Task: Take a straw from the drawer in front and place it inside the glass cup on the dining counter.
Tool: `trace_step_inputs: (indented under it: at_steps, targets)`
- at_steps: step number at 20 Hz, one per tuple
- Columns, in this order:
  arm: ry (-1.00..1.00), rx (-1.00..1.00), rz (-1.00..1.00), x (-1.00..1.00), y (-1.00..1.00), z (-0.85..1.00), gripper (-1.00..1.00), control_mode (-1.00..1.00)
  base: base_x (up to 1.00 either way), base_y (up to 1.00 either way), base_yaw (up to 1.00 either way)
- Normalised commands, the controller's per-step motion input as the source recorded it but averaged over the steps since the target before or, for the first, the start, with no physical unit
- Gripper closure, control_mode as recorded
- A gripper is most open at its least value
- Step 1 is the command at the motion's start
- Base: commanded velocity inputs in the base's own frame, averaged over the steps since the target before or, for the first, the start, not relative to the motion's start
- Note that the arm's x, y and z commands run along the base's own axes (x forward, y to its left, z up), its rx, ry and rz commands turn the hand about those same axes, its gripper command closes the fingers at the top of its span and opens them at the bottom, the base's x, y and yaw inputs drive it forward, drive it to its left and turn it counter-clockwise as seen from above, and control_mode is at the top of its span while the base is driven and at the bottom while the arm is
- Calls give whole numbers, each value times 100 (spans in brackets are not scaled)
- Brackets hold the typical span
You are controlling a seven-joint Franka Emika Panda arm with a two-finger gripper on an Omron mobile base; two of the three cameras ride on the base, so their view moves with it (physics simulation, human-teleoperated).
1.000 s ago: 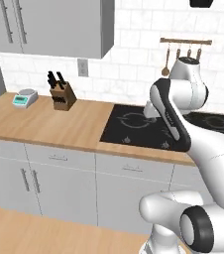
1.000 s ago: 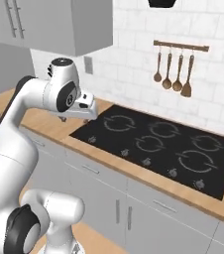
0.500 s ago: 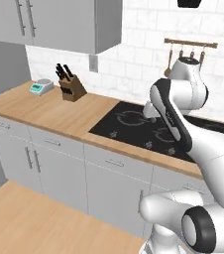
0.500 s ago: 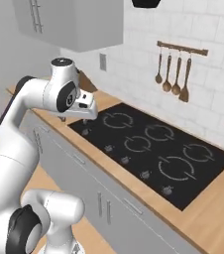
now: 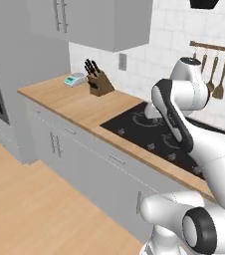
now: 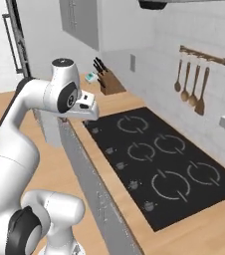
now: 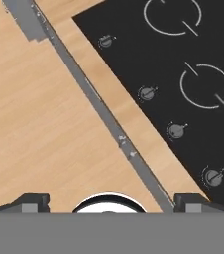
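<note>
Finger tips point(image 7: 34, 201) wide apart at the bottom corners of the hand view, nothing between them; gripper point(image 7: 111, 202) pointing straight down. In view below: the front edge of a wood worktop point(image 7: 156, 149), a grey strip of cabinet fronts point(image 7: 91, 96) running diagonally, wood floor point(image 7: 39, 129) to one side, a black cooktop point(image 7: 183, 64) with a row of knobs point(image 7: 176, 130) to the other. Hand point(image 6: 84, 107) hanging high over the floor in front of the worktop, arm folded high over its own base. Further along the worktop, by the tiled wall: knife block point(image 5: 97, 82) with dark handles, a small scale point(image 5: 75, 79) just beside it, well apart from the gripper. Wooden spoons point(image 6: 191, 89) hanging from a rail above the cooktop's back edge. Grey wall cabinets point(image 5: 104, 22) overhead; grey base cabinets point(image 5: 79, 149) with slim bar handles under the worktop, all fronts closed. Cannot tell which front is the task's drawer. Straw, cup and dining counter not identifiable anywhere here.
</note>
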Motion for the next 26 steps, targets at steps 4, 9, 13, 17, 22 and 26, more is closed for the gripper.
trace_step_inputs:
  at_steps: [4, 9, 13, 17, 22, 26]
  targets:
    - [0, 0, 0, 0, 0, 0, -100, 100, -1, -88, 56]
    - [0, 0, 21, -2, 1, -9, -100, -100, 0, -27, 20]
    - [0, -15, 13, 0, 89, -16, -100, -100, 0, 0, 0]
    - [0, -33, 1, 7, 100, -48, -100, -100, 0, 0, 0]
    - [0, -38, 0, 32, 91, -68, -100, -100, 0, 0, 0]
    - [-4, -35, -2, 53, 41, -80, -100, -100, 0, 0, 0]
